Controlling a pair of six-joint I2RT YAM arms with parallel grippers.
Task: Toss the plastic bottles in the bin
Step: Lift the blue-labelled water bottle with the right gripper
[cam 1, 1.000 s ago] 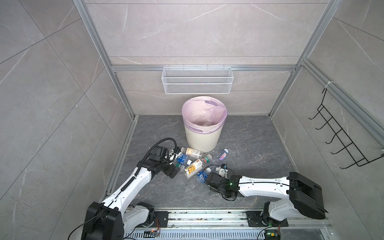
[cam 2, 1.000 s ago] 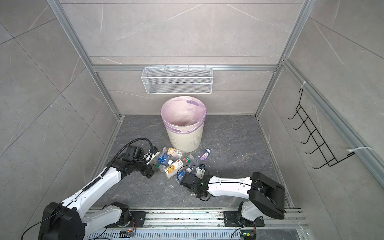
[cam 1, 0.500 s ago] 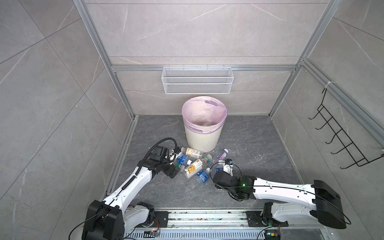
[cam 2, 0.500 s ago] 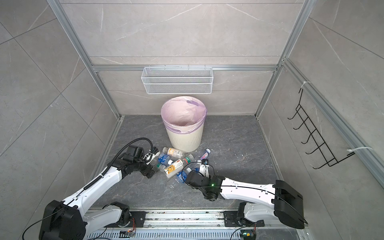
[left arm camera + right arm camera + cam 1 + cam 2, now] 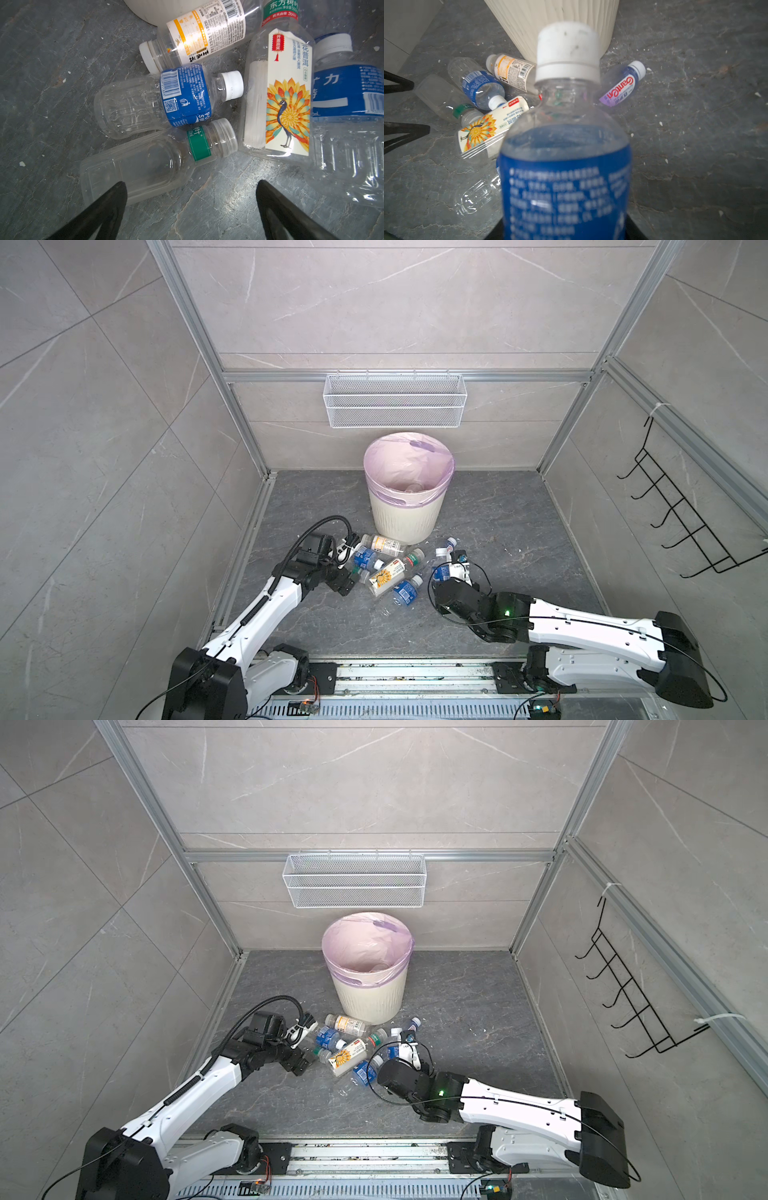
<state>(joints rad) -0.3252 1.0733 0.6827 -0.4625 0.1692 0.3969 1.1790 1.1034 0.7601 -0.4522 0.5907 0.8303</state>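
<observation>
A blue-labelled bottle is pinched by the right gripper, its cap aimed at the bin at upper centre; the left gripper is spread.

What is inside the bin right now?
The bin holds its pale pink liner bag and, low down, something pale that may be a clear bottle. Its near wall hides the rest of the bottom.

Six o'clock from the bin (pink liner showing), plastic bottles lie heaped. The left gripper, jaws wide, sits at their nine o'clock; the right gripper, at four o'clock, clamps a blue-labelled bottle.
</observation>
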